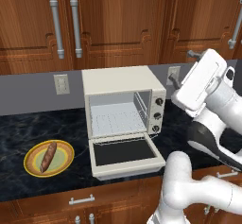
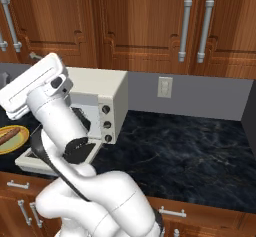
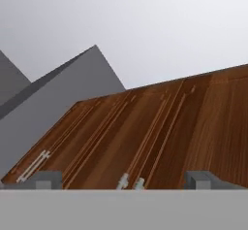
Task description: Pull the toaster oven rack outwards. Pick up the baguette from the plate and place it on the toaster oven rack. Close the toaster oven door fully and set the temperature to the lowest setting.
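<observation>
Left base view: boxy cream-white toaster oven (image 1: 124,106) mid-tabletop, dark-glass door (image 1: 125,154) dropped flat, silver wire rack (image 1: 118,120) fully inside.

Right base view: reddish-brown baguette (image 2: 8,135) on yellow-rimmed plate (image 2: 15,143), far left.

Hand view: fingers (image 3: 48,179) wide, empty, aimed at wooden cabinets (image 3: 160,137). Swing down; hook the rack's near bar centrally, pull straight.

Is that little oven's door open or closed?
Open: the toaster oven door lies flat on the counter, and the toaster oven rack shows inside.
</observation>
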You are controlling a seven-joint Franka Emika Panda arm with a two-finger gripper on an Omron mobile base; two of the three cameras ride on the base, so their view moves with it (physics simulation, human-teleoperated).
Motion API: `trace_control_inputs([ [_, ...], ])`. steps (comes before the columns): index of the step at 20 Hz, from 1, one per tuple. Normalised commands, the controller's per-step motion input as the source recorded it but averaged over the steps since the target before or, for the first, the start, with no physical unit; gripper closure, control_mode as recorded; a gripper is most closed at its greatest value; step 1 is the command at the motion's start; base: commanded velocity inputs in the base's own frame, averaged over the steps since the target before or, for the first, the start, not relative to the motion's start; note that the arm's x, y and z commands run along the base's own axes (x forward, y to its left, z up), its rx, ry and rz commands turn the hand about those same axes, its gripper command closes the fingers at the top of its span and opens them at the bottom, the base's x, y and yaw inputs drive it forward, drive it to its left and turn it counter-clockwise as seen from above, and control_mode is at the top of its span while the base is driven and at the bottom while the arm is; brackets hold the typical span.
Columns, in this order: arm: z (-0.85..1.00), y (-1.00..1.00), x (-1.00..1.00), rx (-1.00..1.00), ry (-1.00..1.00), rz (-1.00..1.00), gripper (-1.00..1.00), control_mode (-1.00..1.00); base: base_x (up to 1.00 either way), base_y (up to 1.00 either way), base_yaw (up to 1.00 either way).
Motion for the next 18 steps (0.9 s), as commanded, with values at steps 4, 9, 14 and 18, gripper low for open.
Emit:
trace_control_inputs([
  [4, 0.0, 0.0, 0.01, 0.0, 0.05, 0.0, -1.0, -1.0, 0.0, 0.0, 0.0],
  [9, -0.02, -0.01, 0.0, 0.0, 0.27, 0.05, -1.0, -1.0, 0.0, 0.0, 0.0],
  [14, -0.43, 0.0, -0.05, -0.15, 0.61, 0.04, -1.0, -1.0, 0.0, 0.0, 0.0],
  [18, -0.37, 0.0, -0.25, -0.23, 0.68, 0.04, -1.0, -1.0, 0.0, 0.0, 0.0],
])
